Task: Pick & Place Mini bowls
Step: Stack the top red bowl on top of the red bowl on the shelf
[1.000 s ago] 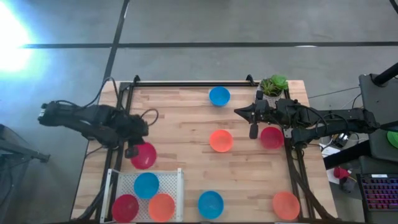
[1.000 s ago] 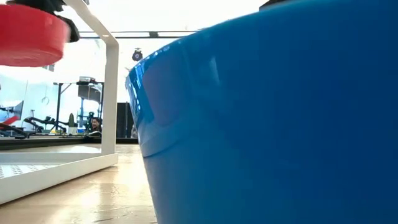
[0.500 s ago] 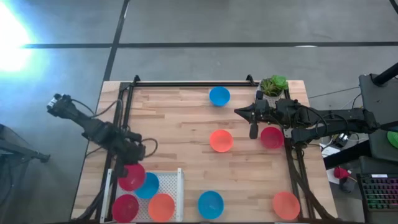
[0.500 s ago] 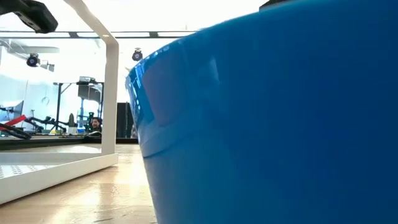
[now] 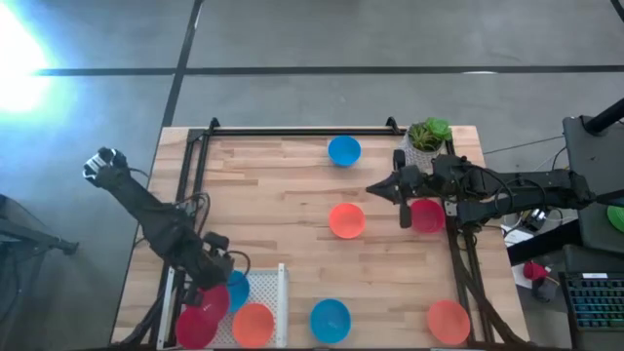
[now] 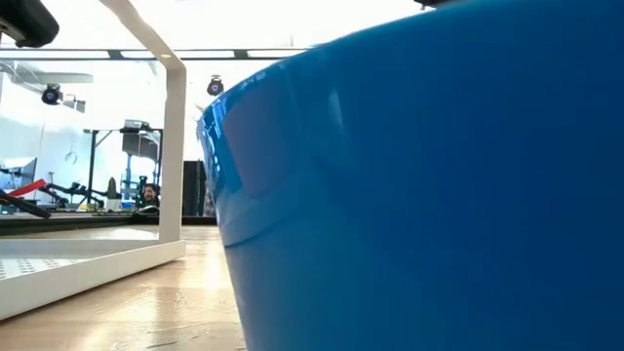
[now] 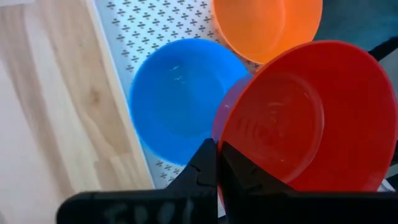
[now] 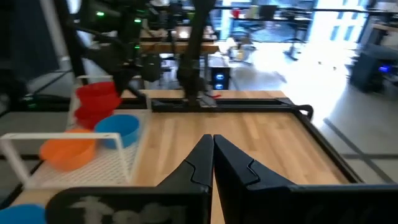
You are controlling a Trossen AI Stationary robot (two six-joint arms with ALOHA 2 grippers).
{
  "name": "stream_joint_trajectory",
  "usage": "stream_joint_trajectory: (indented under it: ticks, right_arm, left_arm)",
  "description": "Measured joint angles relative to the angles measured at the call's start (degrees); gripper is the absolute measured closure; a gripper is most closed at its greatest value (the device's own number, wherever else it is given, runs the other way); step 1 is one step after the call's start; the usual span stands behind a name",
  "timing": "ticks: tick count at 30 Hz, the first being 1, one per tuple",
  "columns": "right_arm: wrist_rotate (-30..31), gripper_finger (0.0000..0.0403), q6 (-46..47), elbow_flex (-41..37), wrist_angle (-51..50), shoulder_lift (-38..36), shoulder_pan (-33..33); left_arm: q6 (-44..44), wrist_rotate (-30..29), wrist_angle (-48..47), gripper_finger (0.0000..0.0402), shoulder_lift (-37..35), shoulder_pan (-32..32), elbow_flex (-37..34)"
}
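My left gripper [image 7: 217, 163] is clamped on the rim of a red mini bowl [image 7: 305, 118], holding it tilted over the white perforated tray [image 5: 278, 292] at the table's near left corner. Directly under that bowl in the tray sits a second red bowl [image 5: 195, 327]. A blue bowl [image 7: 177, 96] lies in the tray just beside the held one, and an orange bowl [image 7: 267, 25] sits next to both.

My right gripper [image 5: 405, 216] hangs over the table, fingers pressed together with nothing between them, far across from the tray. A red bowl [image 5: 427, 215] lies just beside it, and an orange bowl [image 5: 346, 220] sits between it and the tray. Another blue bowl [image 5: 343, 150] rests toward the far edge. Just beside the tray stands a blue bowl [image 5: 330, 320]; beyond it, an orange bowl [image 5: 448, 322].
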Motion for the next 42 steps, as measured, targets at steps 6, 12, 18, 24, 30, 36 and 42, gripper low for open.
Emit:
stream_joint_trajectory:
  ticks: [6,12,18,24,30,36,42]
  right_arm:
    - [-6.4,0.0394,-2.3,0.0,-0.6,0.0,0.0]
    - [-11.4,0.0394,-4.9,0.0,-4.9,0.0,0.0]
    - [-14.3,0.0394,-5.1,-0.1,-5.9,0.0,0.0]
    - [-19.4,0.0394,-5.6,-0.1,-5.9,0.0,0.0]
    - [-19.5,0.0394,-5.7,-0.1,-5.8,0.0,0.0]
    - [-19.4,0.0394,-5.6,-0.2,-5.7,0.0,0.0]
    - [-19.4,0.0394,-5.7,-0.2,-5.7,0.0,0.0]
  left_arm:
    - [-2.1,0.0,2.4,0.0401,1.9,-2.1,0.0]
    - [-4.7,-0.5,3.0,0.0401,2.9,-3.7,0.0]
    - [-5.5,-1.4,2.9,0.0401,4.0,-5.3,0.0]
    - [-6.9,-2.0,2.9,0.0401,5.1,-7.7,0.0]
    - [-8.3,-2.2,3.3,0.0401,6.8,-9.7,-0.1]
    - [-10.9,-1.3,5.0,0.0401,8.2,-11.9,-0.1]
    - [-11.9,-1.0,5.2,0.0401,9.7,-13.4,-0.1]
